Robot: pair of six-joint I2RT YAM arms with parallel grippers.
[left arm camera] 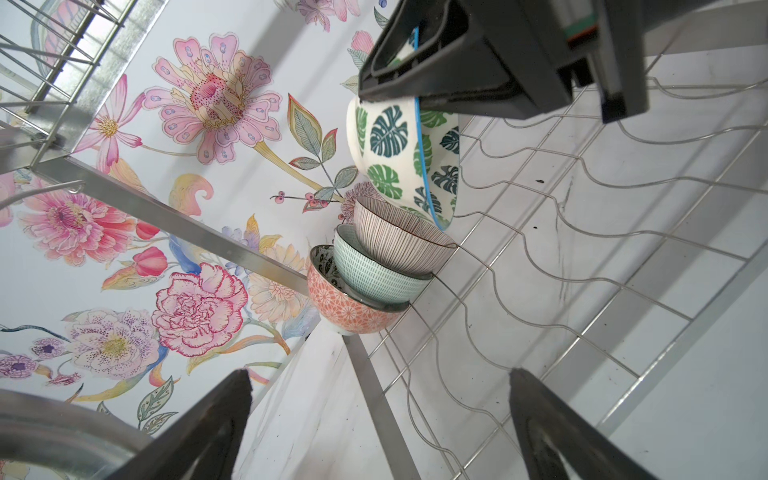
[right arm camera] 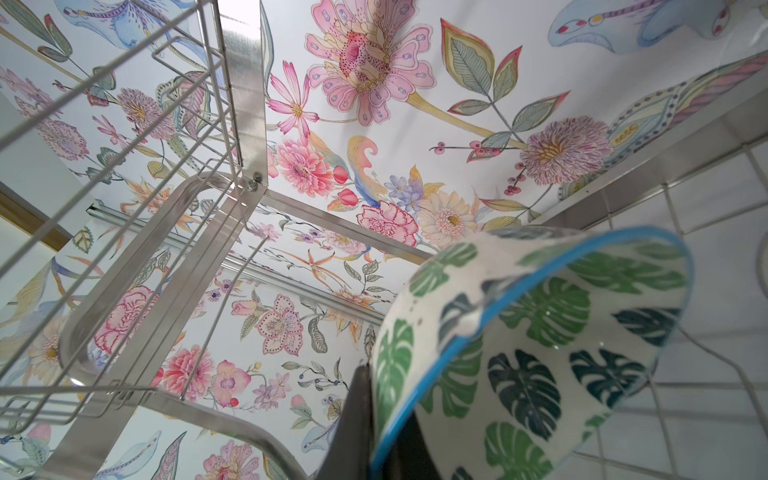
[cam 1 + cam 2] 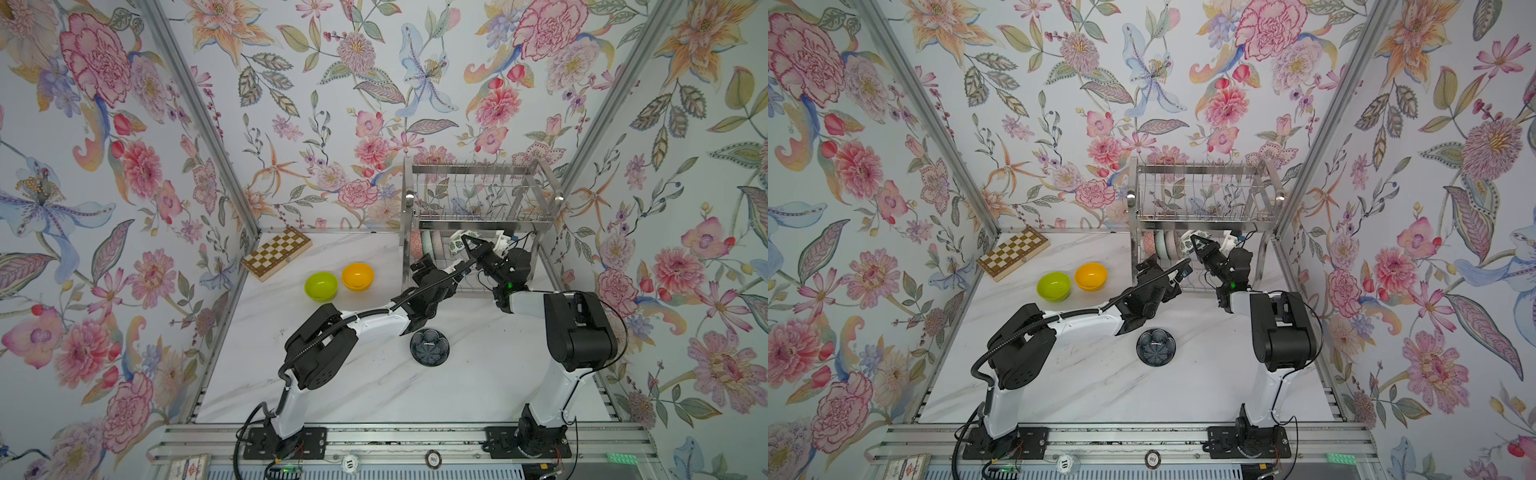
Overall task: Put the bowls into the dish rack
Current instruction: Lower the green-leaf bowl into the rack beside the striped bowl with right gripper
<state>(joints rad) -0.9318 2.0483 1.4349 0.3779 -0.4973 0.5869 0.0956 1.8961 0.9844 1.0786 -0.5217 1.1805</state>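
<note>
My right gripper [image 3: 471,243] [image 2: 382,407] is shut on the rim of the white bowl with green leaves [image 2: 540,332] [image 1: 399,158], holding it tilted on edge inside the lower tier of the dish rack [image 3: 478,216] [image 3: 1204,218]. Beside it three bowls stand on edge in the wire slots: pink-striped [image 1: 395,237], pale mint [image 1: 374,270] and one coral outside, black-and-white inside [image 1: 349,307]. My left gripper [image 3: 419,268] [image 1: 380,374] hangs open and empty at the rack's front left leg. On the table lie the lime green bowl [image 3: 321,286], orange-yellow bowl [image 3: 358,276] and dark navy bowl [image 3: 429,347].
A wooden chessboard [image 3: 276,252] lies at the back left corner of the marble table. The rack's upper wire shelf sits just above the right gripper. Flowered walls close in the table on three sides.
</note>
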